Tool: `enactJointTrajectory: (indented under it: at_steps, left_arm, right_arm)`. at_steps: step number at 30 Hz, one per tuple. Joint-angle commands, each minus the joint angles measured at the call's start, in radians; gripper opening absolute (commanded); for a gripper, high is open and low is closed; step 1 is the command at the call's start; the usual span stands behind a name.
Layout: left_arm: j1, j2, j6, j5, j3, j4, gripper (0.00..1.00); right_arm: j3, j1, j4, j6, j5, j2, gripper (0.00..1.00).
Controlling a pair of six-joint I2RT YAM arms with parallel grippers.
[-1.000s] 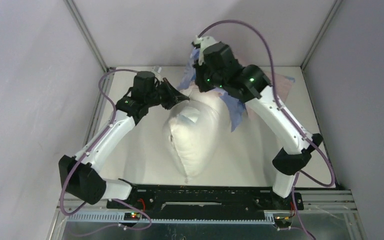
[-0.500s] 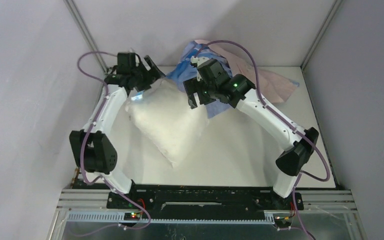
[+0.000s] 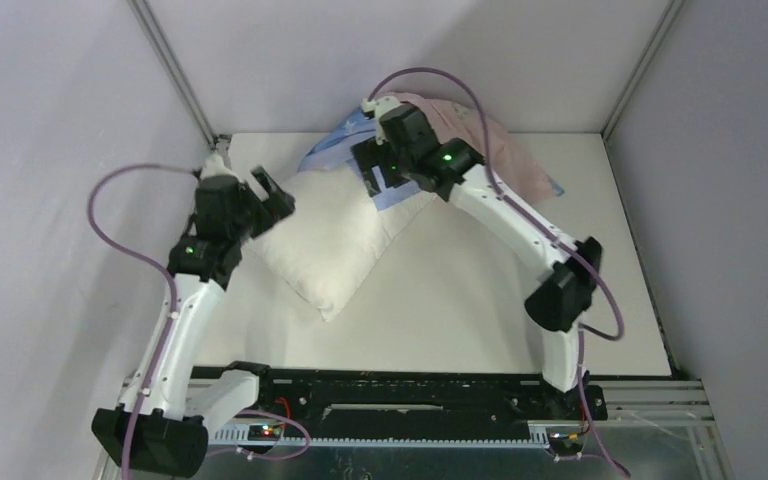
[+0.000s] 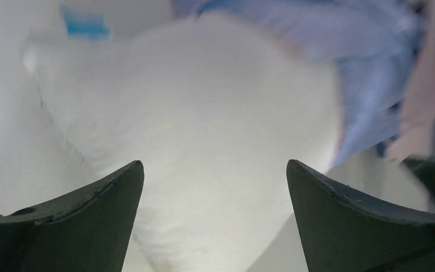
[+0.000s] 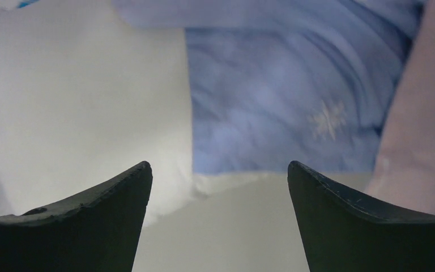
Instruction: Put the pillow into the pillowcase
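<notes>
The large plump white rectangular pillow (image 3: 332, 235) lies diagonally on the far-left part of the white table (image 3: 460, 300), with one corner pointing toward the near edge. The thin pillowcase (image 3: 508, 160), pale pink on one side and blue-lavender with snowflakes on the other, is bunched against the far edge. Its blue side overlaps the pillow's far-right edge. Whether that corner sits inside the case cannot be determined.

The left gripper (image 4: 215, 170) is at the pillow's left corner, close to the left table edge and the grey side wall (image 3: 60, 150). Its fingers stand wide apart with nothing clamped. The right gripper (image 5: 218, 170) hovers over the line where blue fabric meets pillow. Its fingers are also spread and hold nothing.

The near and right parts of the table are bare. Grey walls enclose three sides, with metal corner posts (image 3: 175, 95) at the far corners.
</notes>
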Motion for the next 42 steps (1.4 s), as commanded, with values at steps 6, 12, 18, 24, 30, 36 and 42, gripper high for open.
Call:
enactJointTrajectory:
  at_steps: [6, 12, 18, 24, 30, 36, 42]
  left_arm:
    - [-0.021, -0.059, -0.150, 0.129, -0.426, 0.154, 1.00]
    - [-0.015, 0.073, -0.219, 0.042, -0.440, 0.235, 0.87]
    - [-0.007, 0.189, -0.268, 0.072, -0.423, 0.325, 0.13]
    - [-0.010, 0.210, -0.319, 0.091, -0.361, 0.343, 0.00]
    - [-0.011, 0.169, -0.333, 0.086, -0.195, 0.252, 0.00]
    - [-0.036, 0.103, -0.378, 0.163, -0.186, 0.258, 0.00]
    - [-0.012, 0.030, -0.313, 0.144, -0.278, 0.200, 0.00]
  right_arm:
    - [0.180, 0.034, 0.050, -0.094, 0.171, 0.268, 0.91]
    - [0.031, -0.032, 0.118, -0.011, 0.191, 0.238, 0.68]
    - [0.042, -0.035, 0.072, 0.012, 0.189, 0.191, 0.15]
    - [-0.023, 0.195, -0.054, 0.094, 0.030, -0.026, 0.00]
    - [-0.534, 0.353, 0.127, 0.221, -0.057, -0.178, 0.00]
    - [-0.609, 0.397, 0.168, 0.236, -0.101, -0.206, 0.00]
    - [-0.560, 0.393, 0.101, 0.233, -0.018, -0.238, 0.09]
